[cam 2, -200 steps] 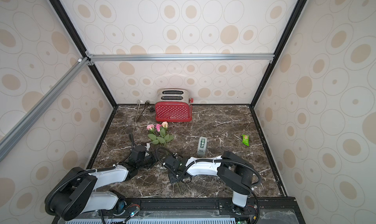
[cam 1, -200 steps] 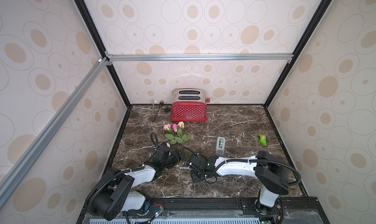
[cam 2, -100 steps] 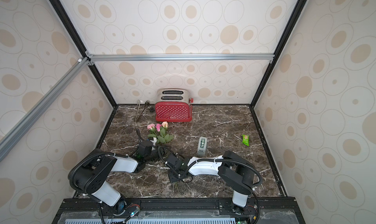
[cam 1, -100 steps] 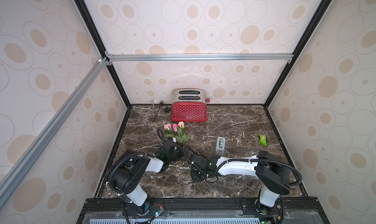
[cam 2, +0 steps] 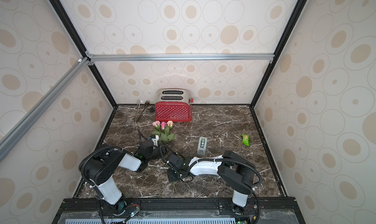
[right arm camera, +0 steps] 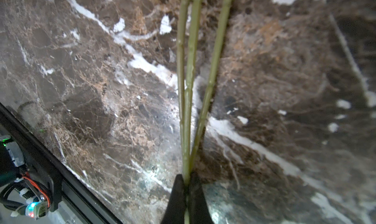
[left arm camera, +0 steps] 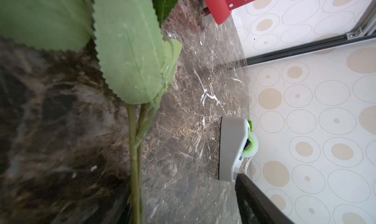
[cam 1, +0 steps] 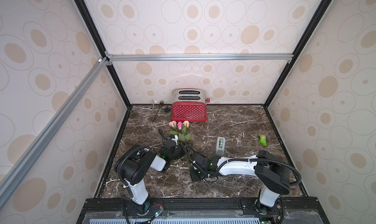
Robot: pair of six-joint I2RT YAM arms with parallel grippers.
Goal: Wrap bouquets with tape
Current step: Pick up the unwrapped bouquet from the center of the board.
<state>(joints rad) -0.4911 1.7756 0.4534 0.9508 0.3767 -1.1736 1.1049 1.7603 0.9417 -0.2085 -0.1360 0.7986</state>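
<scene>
3 thin, waxy green stems pinched in right pincer; left pincer seemingly spread.

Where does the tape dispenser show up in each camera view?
Top view: tape dispenser, just right of centre.
Top view: likewise just right of centre.
Left wrist: the dispenser stands past the rose stems.
Right wrist: not in it.
Shared landmark: red toaster.

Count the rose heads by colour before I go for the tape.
Light pink rose: 1
Deep pink rose: 1
Peach rose: 1
Total: 3
</scene>
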